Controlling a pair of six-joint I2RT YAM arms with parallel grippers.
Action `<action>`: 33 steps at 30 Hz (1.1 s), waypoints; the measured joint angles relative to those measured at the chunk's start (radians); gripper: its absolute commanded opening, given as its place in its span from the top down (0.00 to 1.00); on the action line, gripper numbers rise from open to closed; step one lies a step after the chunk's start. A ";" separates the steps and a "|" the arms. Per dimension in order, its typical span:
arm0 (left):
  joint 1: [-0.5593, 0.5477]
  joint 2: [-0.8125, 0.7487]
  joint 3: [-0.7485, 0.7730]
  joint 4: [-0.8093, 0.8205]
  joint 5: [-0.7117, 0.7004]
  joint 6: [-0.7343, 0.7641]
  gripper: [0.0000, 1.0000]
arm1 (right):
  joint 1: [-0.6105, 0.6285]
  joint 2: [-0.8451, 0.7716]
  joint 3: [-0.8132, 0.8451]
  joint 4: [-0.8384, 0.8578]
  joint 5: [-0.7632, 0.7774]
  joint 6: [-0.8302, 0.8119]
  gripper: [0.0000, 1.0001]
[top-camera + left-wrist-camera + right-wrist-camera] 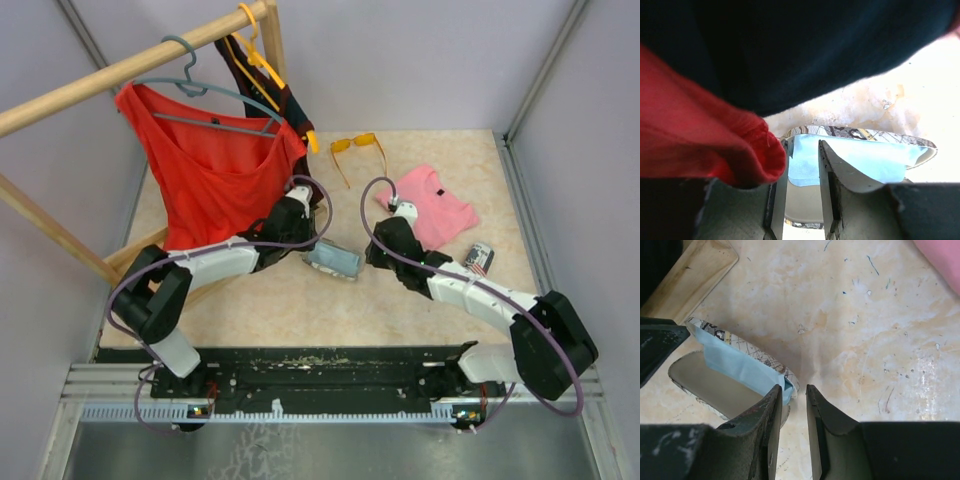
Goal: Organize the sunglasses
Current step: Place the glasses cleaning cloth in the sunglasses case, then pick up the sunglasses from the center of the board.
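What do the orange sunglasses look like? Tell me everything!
The orange-yellow, see-through, plastic-looking sunglasses have two squarish lenses and two thin orange arms, unfolded and pointing toward the robot. They lie at the far side of the beige marbled table, left of the pink T-shirt. Only the table touches them.

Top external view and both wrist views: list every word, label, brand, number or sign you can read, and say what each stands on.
No text can be read in any view.
Small cylinder beside the pink garment: dark and red marks on its side, too small to read.
Glasses case: a printed pattern runs along its rim, and any lettering in it is too blurred to read.
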 measured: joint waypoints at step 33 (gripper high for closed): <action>0.000 -0.744 -0.310 -0.244 0.082 -0.197 0.54 | -0.203 0.696 0.836 -0.031 -0.240 -0.435 0.53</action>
